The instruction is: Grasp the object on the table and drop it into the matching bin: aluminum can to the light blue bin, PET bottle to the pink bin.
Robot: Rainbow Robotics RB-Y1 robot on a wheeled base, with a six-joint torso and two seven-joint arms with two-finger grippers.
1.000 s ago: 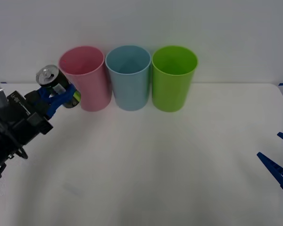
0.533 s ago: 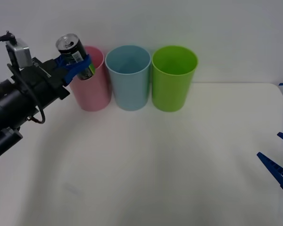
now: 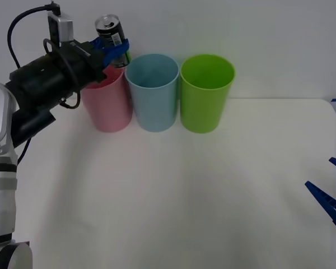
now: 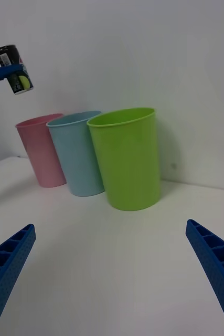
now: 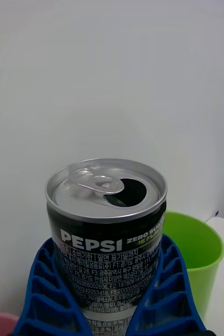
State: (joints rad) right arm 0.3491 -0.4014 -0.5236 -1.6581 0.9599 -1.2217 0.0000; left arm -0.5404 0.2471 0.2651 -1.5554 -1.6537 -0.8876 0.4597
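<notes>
My left gripper (image 3: pixel 114 48) is shut on the aluminum can (image 3: pixel 111 35), a small dark-labelled can with a silver pull-tab top (image 5: pixel 106 188). It holds the can in the air above the right side of the pink bin (image 3: pixel 107 103), close to the rim of the light blue bin (image 3: pixel 152 92). In the right wrist view the can (image 4: pixel 14 73) hangs high over the pink bin (image 4: pixel 41 149), left of the light blue bin (image 4: pixel 79 152). My right gripper (image 4: pixel 112 273) stands open well above the white table (image 3: pixel 185 190) at the right edge.
A lime green bin (image 3: pixel 206 92) stands to the right of the light blue one, all three in a row along the table's back by the white wall. The table's right edge lies near my right fingers (image 3: pixel 327 203).
My left arm has risen and swung right with the can, from beside the pink bin's left side to above its right rim. The right gripper has stayed still.
</notes>
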